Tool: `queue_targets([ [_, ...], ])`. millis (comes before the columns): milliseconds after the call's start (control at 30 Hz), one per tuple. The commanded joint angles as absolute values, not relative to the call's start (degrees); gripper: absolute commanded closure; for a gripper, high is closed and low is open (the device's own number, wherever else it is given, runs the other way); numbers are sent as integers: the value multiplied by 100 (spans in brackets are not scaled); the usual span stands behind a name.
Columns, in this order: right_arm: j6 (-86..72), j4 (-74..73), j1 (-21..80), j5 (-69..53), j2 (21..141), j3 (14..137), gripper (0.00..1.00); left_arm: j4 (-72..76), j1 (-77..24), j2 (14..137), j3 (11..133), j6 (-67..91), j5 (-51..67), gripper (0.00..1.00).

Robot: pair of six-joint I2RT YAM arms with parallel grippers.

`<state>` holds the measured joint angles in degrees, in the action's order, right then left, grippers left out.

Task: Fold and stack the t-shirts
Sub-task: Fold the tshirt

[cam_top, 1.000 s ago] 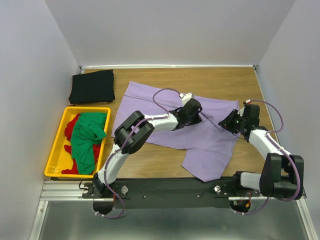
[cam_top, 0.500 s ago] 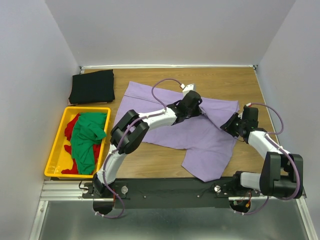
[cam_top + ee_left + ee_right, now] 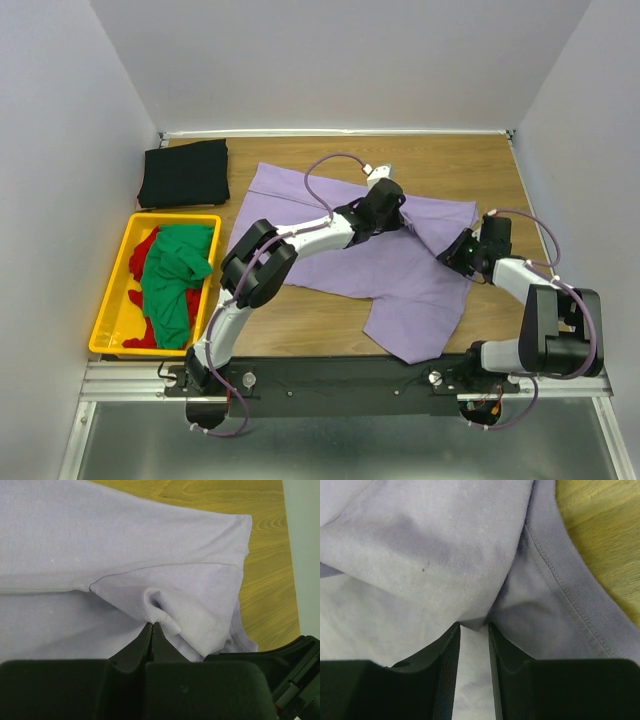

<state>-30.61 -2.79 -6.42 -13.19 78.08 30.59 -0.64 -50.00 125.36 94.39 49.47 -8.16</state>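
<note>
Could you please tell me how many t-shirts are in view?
4. The lavender t-shirt lies spread on the table, the black t-shirt folded at the far left corner, and the green t-shirt and red t-shirt are heaped in the yellow crate; more could be hidden underneath.

Crate (image 3: 112, 300), black t-shirt (image 3: 185, 173) at left

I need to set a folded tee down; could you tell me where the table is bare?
Bare wood: the far strip between the lavender t-shirt and the back wall, right of the black t-shirt; the near patch between yellow crate and shirt hem. Crowded mid-table.
</note>
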Motion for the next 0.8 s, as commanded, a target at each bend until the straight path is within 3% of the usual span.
queue_targets([
  [0,-3173,-61,-615,-1476,7919,2918,64,-176,-5001,12472,9563,4843,-809,100],
  [233,-3181,316,-615,-1494,7945,2830,65,-185,-4992,12498,9571,4843,-765,100],
  [500,-3260,264,-615,-1644,7674,3067,94,-229,-4992,12454,9501,4764,-808,100],
  [767,-3357,-263,-624,-1275,7847,3822,96,-325,-4931,12419,9448,4606,-817,100],
])
